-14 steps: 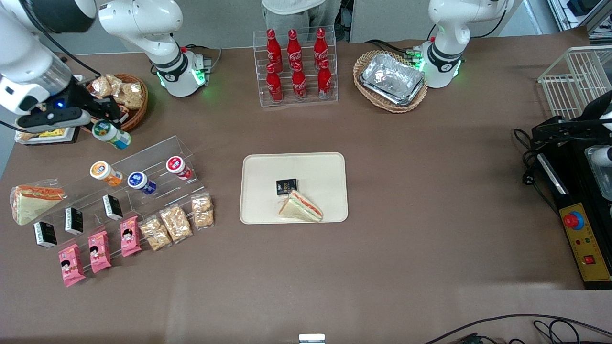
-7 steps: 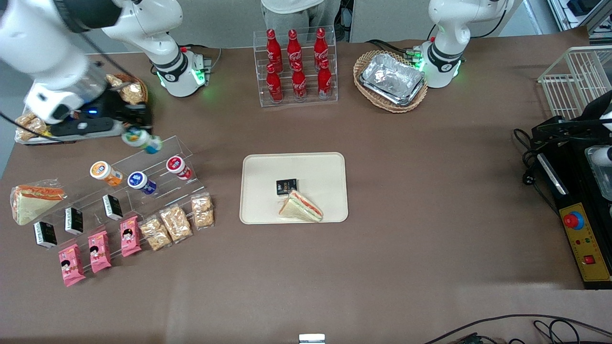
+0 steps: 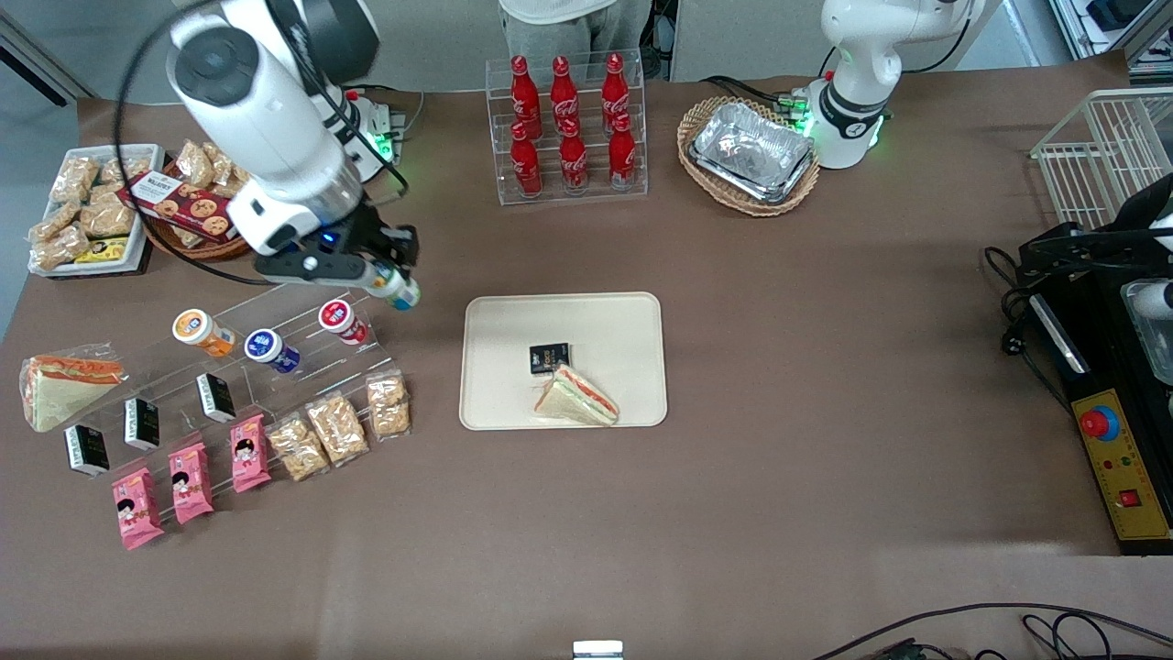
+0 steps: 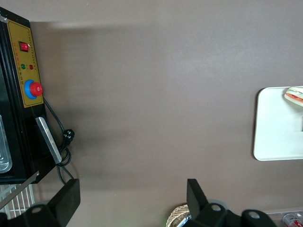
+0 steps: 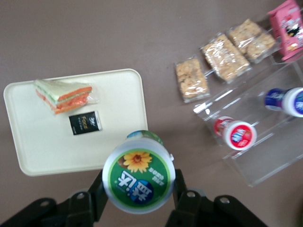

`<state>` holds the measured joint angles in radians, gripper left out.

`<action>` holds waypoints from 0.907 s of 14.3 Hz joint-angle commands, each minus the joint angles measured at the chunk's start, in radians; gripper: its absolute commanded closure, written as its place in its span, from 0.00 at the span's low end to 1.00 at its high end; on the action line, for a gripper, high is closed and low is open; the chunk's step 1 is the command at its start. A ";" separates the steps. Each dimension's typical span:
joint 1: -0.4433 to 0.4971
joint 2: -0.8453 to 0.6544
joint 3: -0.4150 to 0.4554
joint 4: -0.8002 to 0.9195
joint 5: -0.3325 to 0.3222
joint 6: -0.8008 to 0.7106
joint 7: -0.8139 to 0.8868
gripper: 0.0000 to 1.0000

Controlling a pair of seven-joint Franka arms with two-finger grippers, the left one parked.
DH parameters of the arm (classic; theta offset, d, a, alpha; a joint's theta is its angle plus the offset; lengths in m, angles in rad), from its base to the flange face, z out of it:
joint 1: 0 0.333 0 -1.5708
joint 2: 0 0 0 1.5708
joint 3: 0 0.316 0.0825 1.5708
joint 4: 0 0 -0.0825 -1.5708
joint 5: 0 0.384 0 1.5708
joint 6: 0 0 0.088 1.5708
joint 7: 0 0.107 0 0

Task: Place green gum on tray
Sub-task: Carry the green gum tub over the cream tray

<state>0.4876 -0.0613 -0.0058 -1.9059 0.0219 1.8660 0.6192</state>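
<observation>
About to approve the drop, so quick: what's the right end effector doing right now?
Right end effector: closed on the green gum, held in the air beside the tray, not yet over it.

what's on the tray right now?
The tray holds a wrapped sandwich and a small black packet. The green gum is not there, held in the gripper above the table.

a wide brown table (image 3: 825,477) under even light, grey floor at its edge.

A robot lab: mock snack display (image 3: 266,385), emergency-stop box (image 3: 1120,463), loose cables (image 3: 1008,623) on the table (image 3: 825,367).
</observation>
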 commanded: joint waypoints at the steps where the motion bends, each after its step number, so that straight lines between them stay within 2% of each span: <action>1: 0.081 0.047 -0.013 -0.172 0.000 0.264 0.170 0.84; 5: 0.149 0.152 -0.014 -0.261 -0.008 0.444 0.316 0.84; 8: 0.180 0.227 -0.014 -0.314 -0.100 0.571 0.428 0.84; 9: 0.180 0.247 -0.013 -0.329 -0.120 0.611 0.445 0.84; 13: 0.180 0.313 -0.014 -0.358 -0.126 0.699 0.448 0.84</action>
<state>0.6579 0.2193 -0.0094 -2.2504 -0.0780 2.5140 1.0402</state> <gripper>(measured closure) 0.414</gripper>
